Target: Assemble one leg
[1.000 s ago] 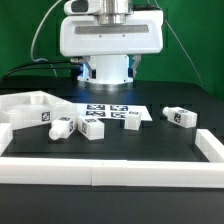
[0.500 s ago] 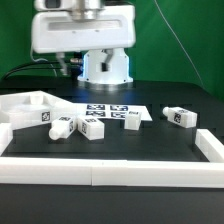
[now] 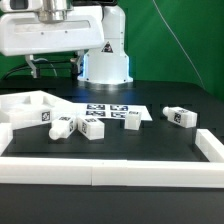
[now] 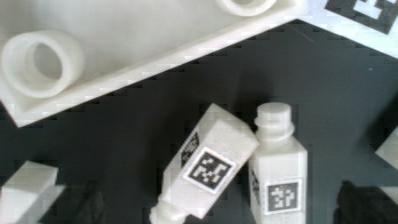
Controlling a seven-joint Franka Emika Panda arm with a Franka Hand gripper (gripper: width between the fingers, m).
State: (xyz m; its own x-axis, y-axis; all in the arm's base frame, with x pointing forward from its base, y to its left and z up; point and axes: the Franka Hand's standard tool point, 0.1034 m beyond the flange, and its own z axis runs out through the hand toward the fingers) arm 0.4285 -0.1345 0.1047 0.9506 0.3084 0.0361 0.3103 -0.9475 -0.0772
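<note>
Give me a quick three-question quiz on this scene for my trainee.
1. True or false: the white panel sits at the exterior view's right end of the table.
2. In the wrist view, the middle leg and its neighbour leg lie: A) stacked, B) side by side, C) at opposite edges.
3. Fill in: the lone leg lies to the exterior view's ___ of the marker board.
Key: 1 false, it sits at the left; 2 B; 3 right.

The arm's white head (image 3: 50, 35) has swung from centre toward the exterior view's left.
</note>
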